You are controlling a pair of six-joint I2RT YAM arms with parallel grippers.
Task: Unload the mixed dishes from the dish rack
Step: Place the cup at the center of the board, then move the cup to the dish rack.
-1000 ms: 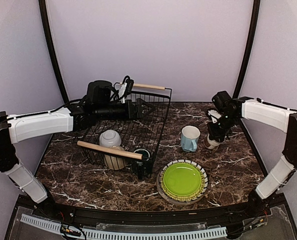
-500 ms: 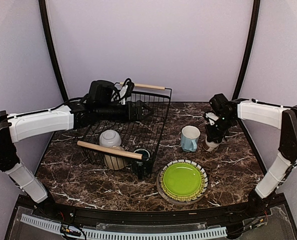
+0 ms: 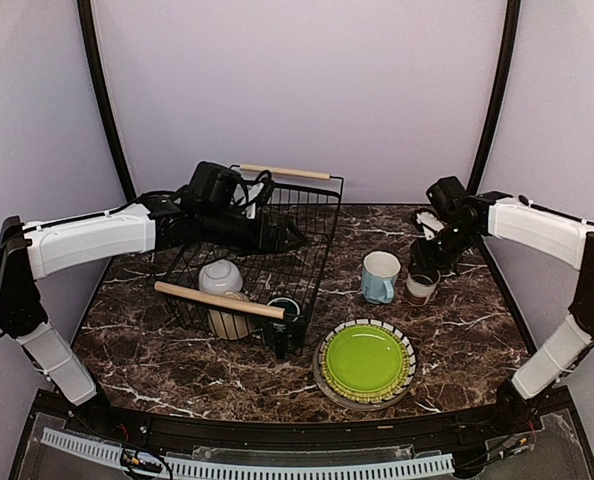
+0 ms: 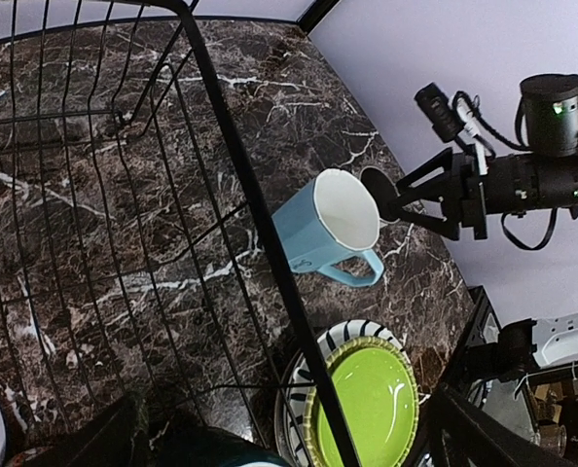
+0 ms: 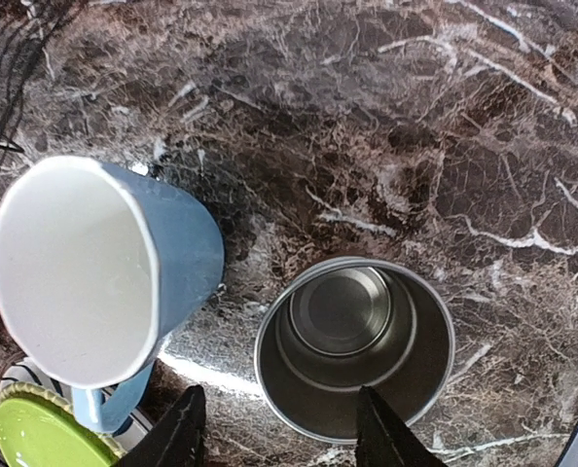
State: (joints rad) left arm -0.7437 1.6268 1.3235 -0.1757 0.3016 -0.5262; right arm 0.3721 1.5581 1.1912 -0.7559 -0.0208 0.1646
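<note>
Right fingers [image 5: 184, 438] were half open and still opening, holding nothing, tips hanging just above the near side of the cup [image 5: 353, 342]. Cup stood upright on the worktop [image 5: 523, 126], mouth up, dull grey-brown inside, clear of both tips as far as I could tell. Blue mug [image 5: 94, 268] stood just beside it, upright too, handle toward the plates. Left fingers [image 4: 99, 443] were wide and empty, held over the middle of the rack [image 3: 327, 235], pointing toward the right arm's side.

What I judged the next move turned on: three dishes sat in the rack, all at its near end, below and nearward of the left fingers. White bowl [image 3: 220, 275] looked mouth-down. Cream bowl [image 3: 229, 322] sat just nearer, under the wooden handle [image 3: 220, 299]. Green mug [image 3: 284, 310] stood upright in the near right corner, mouth up, so its long axis ran vertical.

Left arm was clearly the nearer one. Right fingers were well apart from the rack, with the blue mug between. In the left wrist view the green mug showed only as a sliver at the bottom edge, so I reckoned those fingers needed to draw back and drop.

Already out: green plate [image 3: 365, 360] stacked on striped plate [image 3: 409, 352], on the worktop just right of the rack's near corner.
</note>
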